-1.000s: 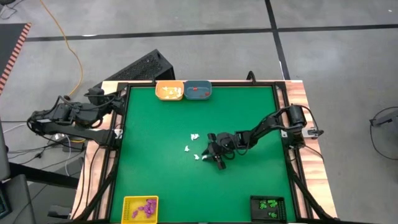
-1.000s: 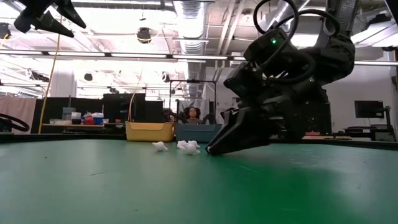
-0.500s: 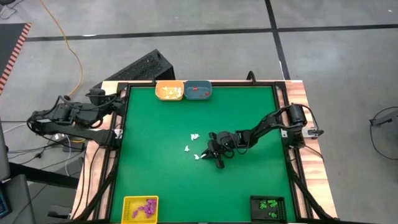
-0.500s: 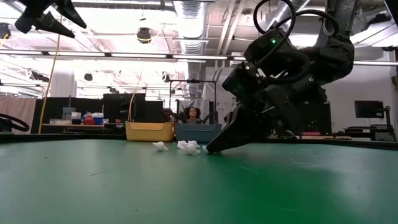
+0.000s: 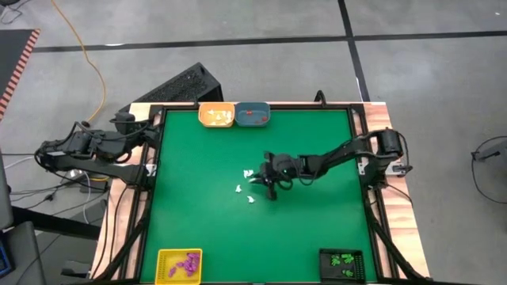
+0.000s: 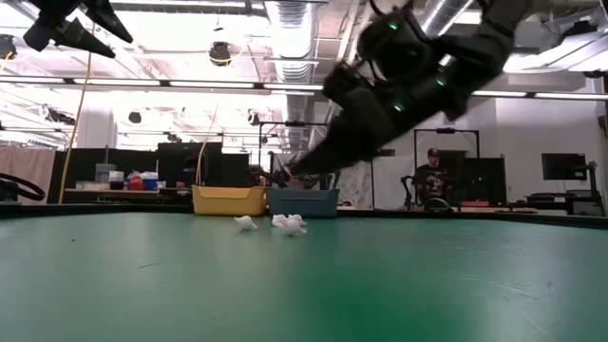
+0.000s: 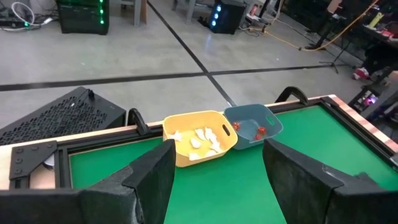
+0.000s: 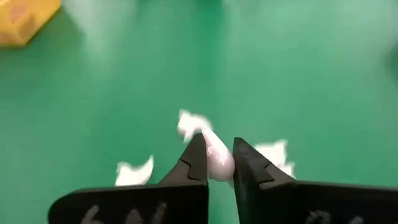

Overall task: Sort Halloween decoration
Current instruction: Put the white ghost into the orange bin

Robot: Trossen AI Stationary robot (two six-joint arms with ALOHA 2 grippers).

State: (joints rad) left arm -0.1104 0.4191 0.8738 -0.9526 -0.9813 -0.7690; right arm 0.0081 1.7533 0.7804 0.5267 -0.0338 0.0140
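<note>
Between the fingertips of the right gripper (image 8: pixel 214 158) sits a white trinket (image 8: pixel 217 163), pinched tight and lifted off the green table (image 5: pixel 317 229); three more white trinkets (image 8: pixel 134 169) lie on the mat just below the fingers; the left gripper (image 7: pixel 214 180) waits at the table's edge, fingers spread apart.

We see wide bare green table (image 5: pixel 198 222) across the left half and lower middle of the high view. Three loose white trinkets (image 5: pixel 247 187) and the right arm (image 5: pixel 333 158) occupy the centre. Trays (image 5: pixel 234 115) line the top edge and the bottom corners.
</note>
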